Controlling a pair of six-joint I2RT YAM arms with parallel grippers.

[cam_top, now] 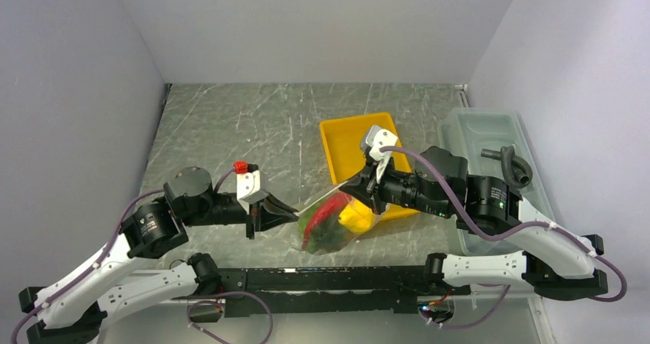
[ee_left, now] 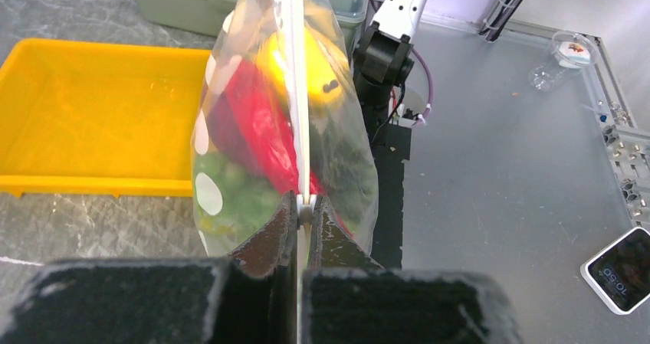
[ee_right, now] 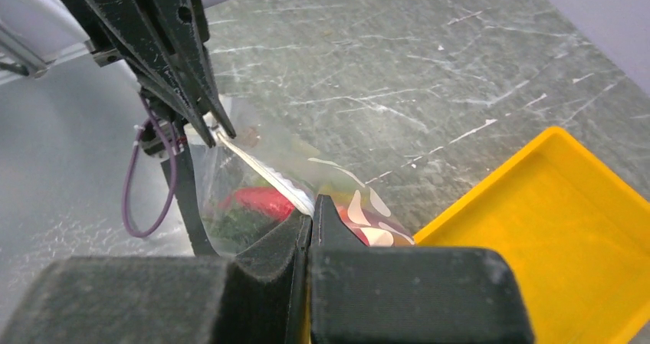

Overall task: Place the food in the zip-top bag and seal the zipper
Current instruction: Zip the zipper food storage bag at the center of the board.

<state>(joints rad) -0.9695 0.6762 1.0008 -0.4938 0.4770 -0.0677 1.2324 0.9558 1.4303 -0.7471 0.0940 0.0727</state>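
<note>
Zip-top bag (cam_top: 331, 223), food (cam_top: 328, 212) inside, held between your 2 arms just beside the yellow tray (cam_top: 341, 133). Zipper (ee_left: 299, 91) taut: left gripper (ee_left: 306, 204) pinched tight on one end, right gripper (ee_right: 313, 206) on the other. Sealing step, likely. Next, you slide 1 pinch along the strip, keeping tension.

A grey, marbled table (cam_top: 230, 129) scored with pale scratches fills the middle of the top view. Right of centre a yellow tray (cam_top: 345, 141) lies flat on it; a translucent lidded bin (cam_top: 483, 129) sits along the right edge. At lower centre is the zip-top bag (cam_top: 329, 221) (whether its underside touches the surface cannot be told).
</note>
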